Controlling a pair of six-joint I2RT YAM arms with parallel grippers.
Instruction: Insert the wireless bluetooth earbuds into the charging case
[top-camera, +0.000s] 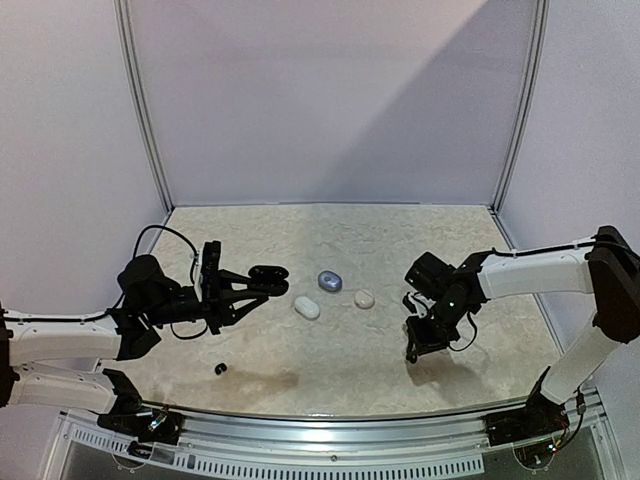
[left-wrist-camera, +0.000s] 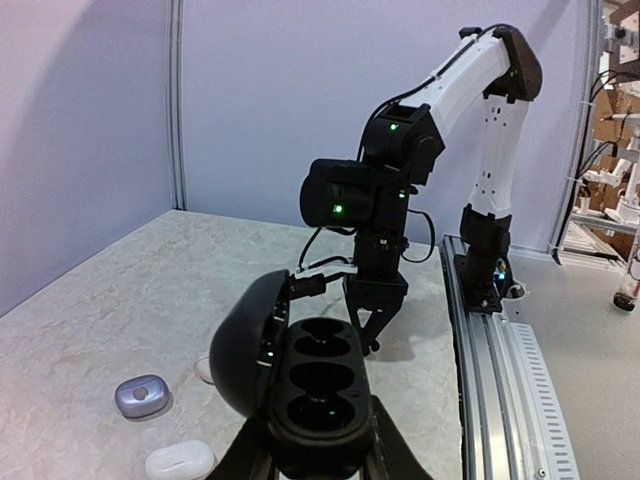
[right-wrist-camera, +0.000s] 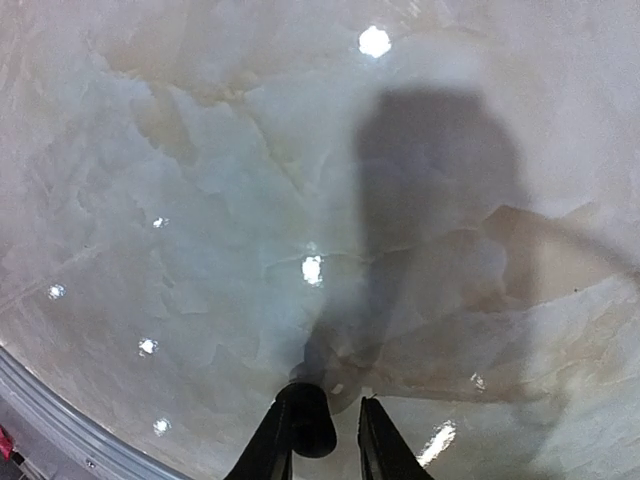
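Left gripper (top-camera: 252, 284): closed on the black charging case (left-wrist-camera: 320, 385), one finger on each long side, held above the marble-patterned table (top-camera: 330, 235) at about 9 o'clock from its centre. The case lid stands open, swung out to one side. The left wrist view shows the wells facing up, and no bud can be made out in them.

Right gripper (top-camera: 413, 350): pointing down over the table at about 4 o'clock from centre, fingertips down at the surface. The fingers stand narrow. In the right wrist view a small black rounded object (right-wrist-camera: 310, 425), possibly an earbud, sits against one fingertip, with a thin slit of light between it and the other finger. I cannot tell whether it is clamped.

Loose black earbud (top-camera: 221, 369): lying on the table at about 7 o'clock from centre, near the front edge, below the left gripper in the top view and apart from both grippers.

Other items, grouped near table centre between the two arms:
- White closed case (top-camera: 307, 308), just beside the open black case, at its 4 o'clock.
- Lavender closed case (top-camera: 330, 281), at 1 o'clock from the white case.
- Small off-white pebble-shaped item (top-camera: 364, 298), at 3 o'clock from the white case; too small to identify.

None of the three touches another.
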